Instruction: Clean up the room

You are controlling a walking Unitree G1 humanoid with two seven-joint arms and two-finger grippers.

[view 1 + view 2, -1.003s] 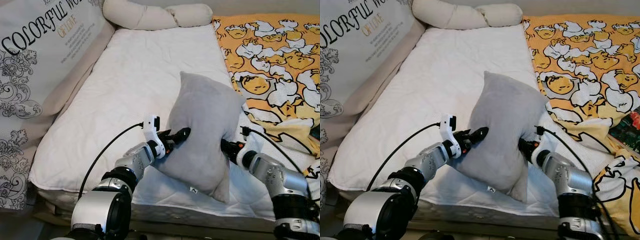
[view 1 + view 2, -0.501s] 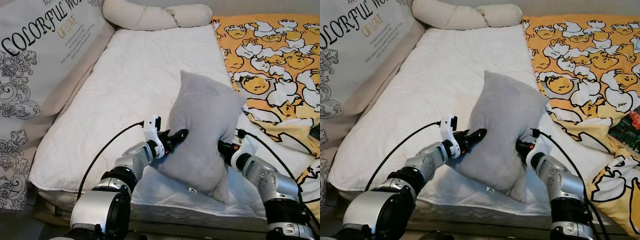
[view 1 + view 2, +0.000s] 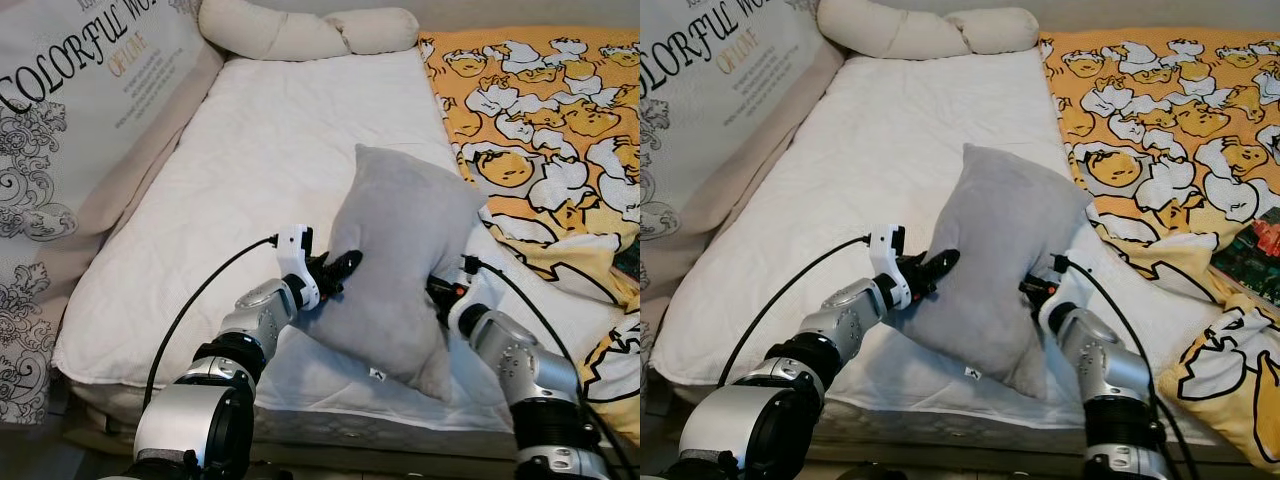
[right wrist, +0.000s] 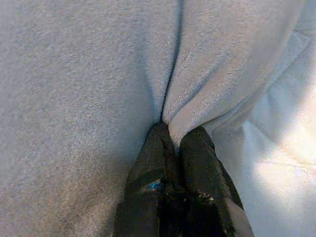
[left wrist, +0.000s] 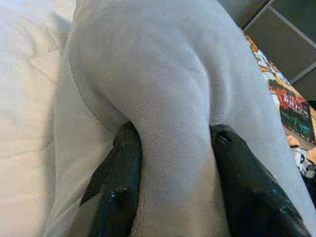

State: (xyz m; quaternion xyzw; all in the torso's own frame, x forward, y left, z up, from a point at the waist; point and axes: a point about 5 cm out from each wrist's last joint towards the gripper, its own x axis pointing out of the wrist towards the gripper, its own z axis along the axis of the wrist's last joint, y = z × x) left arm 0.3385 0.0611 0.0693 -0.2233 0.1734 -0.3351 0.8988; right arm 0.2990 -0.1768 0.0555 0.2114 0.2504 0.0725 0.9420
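A grey pillow stands on end over the near part of the white mattress, held between both arms. My left gripper is on the pillow's left side; in the left wrist view its black fingers are closed around a thick fold of the grey fabric. My right gripper presses in from the pillow's right side. In the right wrist view its fingertips pinch a crease of the pillow. The pillow's lower corner hangs near the bed's front edge.
A cream bolster lies at the far end of the bed. A yellow cartoon-print blanket covers the right side. A large printed cushion leans along the left. A dark green packet lies at the right edge.
The right arm has drawn inward to the left, and the pillow has shifted slightly left with both grippers still on it. The view has also shifted a little.
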